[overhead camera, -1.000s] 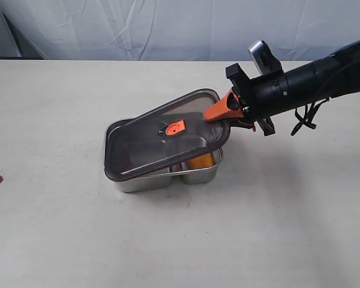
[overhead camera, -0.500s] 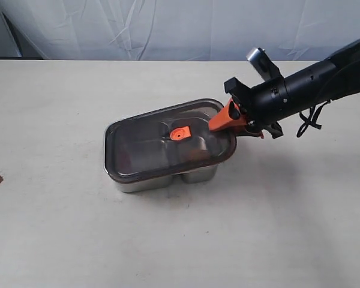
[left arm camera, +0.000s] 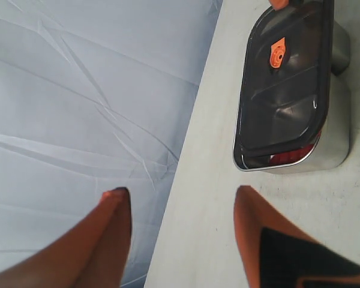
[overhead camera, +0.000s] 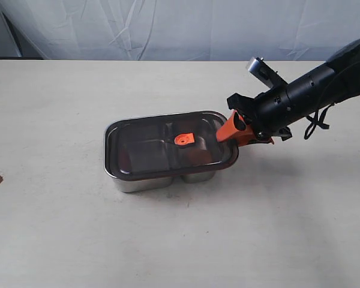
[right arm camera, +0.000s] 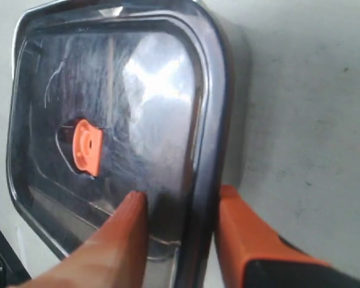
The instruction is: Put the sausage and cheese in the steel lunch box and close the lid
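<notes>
While the lid (overhead camera: pixel 150 147) lies almost flat on the lunch box (overhead camera: pixel 138 183), the right end effector (overhead camera: pixel 231 129) sits at the lid's right short end. One orange finger (right arm camera: pixel 123 240) lies over the top and the other goes down outside the rim. The right wrist view shows the rim between the two fingers, but I cannot tell whether they are pinching it or have let go.

The left end effector (left arm camera: pixel 181 192) is half open with nothing in it. It waits raised at the far left of the counter (overhead camera: pixel 78 240), well apart from the box, so the right arm is much the nearer.

The box and lid share a long axis that runs left to right in the exterior view. This puts the lid directly to the left of the right end effector, lengthwise in line with it. The orange tab (overhead camera: pixel 184 139) sits near the lid's middle, a little toward the right end.

At the left end the lid looks square with the box. At the right end it seems to stick out past the steel wall, so it probably isn't seated there yet. Finishing the closure probably calls for a small push leftward along the long axis, then pressure downward.

A strip of red, which I take for the sausage (left arm camera: pixel 288 157), shows under the lid's edge in the left wrist view. The cheese I cannot pick out with any certainty through the dark plastic.
</notes>
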`<state>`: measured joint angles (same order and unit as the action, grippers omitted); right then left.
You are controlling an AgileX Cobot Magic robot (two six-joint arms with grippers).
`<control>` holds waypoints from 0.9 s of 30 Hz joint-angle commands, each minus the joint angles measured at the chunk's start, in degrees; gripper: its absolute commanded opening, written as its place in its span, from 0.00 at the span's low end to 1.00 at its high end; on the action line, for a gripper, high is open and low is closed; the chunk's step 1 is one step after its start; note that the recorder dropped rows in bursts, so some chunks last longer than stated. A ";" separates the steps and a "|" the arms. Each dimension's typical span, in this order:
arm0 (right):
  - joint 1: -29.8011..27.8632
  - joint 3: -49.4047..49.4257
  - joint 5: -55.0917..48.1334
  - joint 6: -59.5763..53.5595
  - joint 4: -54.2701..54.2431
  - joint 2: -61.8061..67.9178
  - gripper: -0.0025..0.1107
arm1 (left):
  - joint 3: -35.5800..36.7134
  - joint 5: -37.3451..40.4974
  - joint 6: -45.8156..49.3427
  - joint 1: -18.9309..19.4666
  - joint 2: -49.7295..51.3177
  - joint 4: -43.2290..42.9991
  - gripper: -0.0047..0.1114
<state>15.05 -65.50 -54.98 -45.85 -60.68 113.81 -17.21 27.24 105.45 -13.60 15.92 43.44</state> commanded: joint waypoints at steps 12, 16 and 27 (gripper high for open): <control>-0.23 0.00 -0.07 -0.53 0.66 -0.22 0.01 | 0.20 -0.30 -0.54 -0.21 -0.24 0.46 0.47; -0.23 0.00 0.06 0.59 0.66 -0.22 0.01 | 0.20 -0.30 -0.54 -0.21 -0.24 0.46 0.47; 0.97 0.00 0.41 3.43 1.02 -0.22 0.01 | 0.20 -0.30 -0.54 -0.21 -0.24 0.46 0.47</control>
<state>15.63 -65.50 -55.64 -42.30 -60.71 113.81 -17.21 27.24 105.45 -13.60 15.92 43.44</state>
